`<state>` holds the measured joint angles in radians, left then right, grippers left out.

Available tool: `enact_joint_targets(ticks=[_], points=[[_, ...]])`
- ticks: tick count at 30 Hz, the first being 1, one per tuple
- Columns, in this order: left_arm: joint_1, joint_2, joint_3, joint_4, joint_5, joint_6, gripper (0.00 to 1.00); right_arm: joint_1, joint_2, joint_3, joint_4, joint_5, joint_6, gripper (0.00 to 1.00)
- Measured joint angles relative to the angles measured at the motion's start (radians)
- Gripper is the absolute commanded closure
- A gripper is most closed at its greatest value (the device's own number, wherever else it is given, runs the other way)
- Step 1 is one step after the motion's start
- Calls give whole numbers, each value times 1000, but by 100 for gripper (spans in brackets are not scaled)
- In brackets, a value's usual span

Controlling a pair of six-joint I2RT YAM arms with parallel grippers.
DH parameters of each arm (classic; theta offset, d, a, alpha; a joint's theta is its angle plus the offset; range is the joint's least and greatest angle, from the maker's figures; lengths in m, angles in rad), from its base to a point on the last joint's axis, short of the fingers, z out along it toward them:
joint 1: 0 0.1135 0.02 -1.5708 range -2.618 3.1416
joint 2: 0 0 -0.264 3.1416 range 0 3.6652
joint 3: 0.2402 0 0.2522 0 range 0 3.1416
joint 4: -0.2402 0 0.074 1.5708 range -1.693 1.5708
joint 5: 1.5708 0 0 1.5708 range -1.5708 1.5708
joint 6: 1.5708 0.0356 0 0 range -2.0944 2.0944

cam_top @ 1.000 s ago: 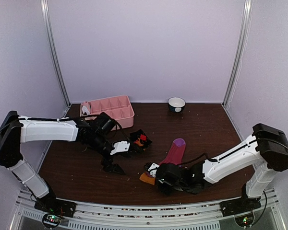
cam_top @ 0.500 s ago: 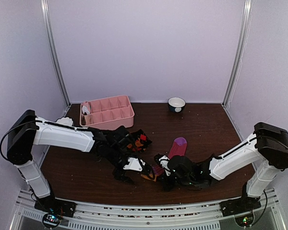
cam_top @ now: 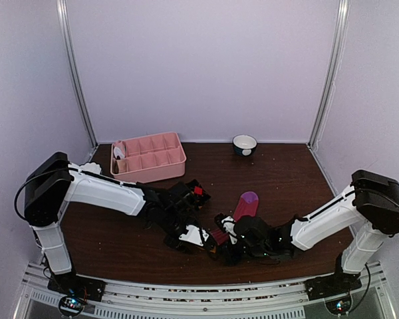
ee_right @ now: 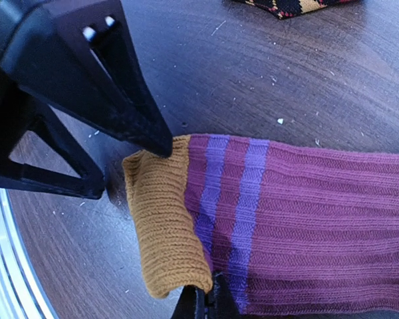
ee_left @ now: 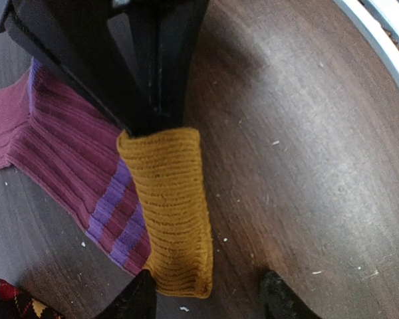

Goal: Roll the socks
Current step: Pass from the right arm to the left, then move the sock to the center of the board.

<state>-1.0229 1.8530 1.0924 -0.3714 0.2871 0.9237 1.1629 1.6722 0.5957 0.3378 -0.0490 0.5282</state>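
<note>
The dark wooden table (cam_top: 286, 173) fills the floor of a pale-walled enclosure. 2 white-and-black arms reach in low over its near half, the left arm (cam_top: 106, 193) from the left and the right arm (cam_top: 326, 219) from the right, and their ends meet near the front middle.

A pink compartment tray (cam_top: 149, 169) sits at the back left with a small white item (cam_top: 118, 151) in its leftmost compartment. The magenta sock (cam_top: 245, 205) lies flat in front of centre, its purple toe (cam_top: 249, 197) pointing to the back and its other end running down between the 2 grippers. A black argyle sock (cam_top: 189, 194) lies bunched just left of it, behind the left arm's wrist. A small dark bowl with a white inside (cam_top: 245, 144) stands at the back edge, well apart from everything else.

The left gripper (ee_left: 209, 299) has its jaws spread, 1 on either side of the folded end of the sock; they hold nothing. The right gripper (ee_right: 209, 299) has its jaws pressed together, pinching the sock's edge where the cuff begins.

That mustard-yellow cuff (ee_left: 169, 206) is folded into a short ribbed roll, lying on the table. 2 purple stripes (ee_right: 236, 193) cross the magenta fabric right beside it.
</note>
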Motion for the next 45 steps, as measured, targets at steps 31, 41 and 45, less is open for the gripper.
enact_joint_targets(ticks=[31,41,45], points=[[-10,44,44,-19,-43,6,100,-41,-79,2,-82,-51,2,44],[17,4,14,-77,-45,-21,100,-203,-370,-84,-185,-35,-2,54],[20,-10,8,-107,-45,-35,100,-308,-293,-20,-278,-16,-15,65]])
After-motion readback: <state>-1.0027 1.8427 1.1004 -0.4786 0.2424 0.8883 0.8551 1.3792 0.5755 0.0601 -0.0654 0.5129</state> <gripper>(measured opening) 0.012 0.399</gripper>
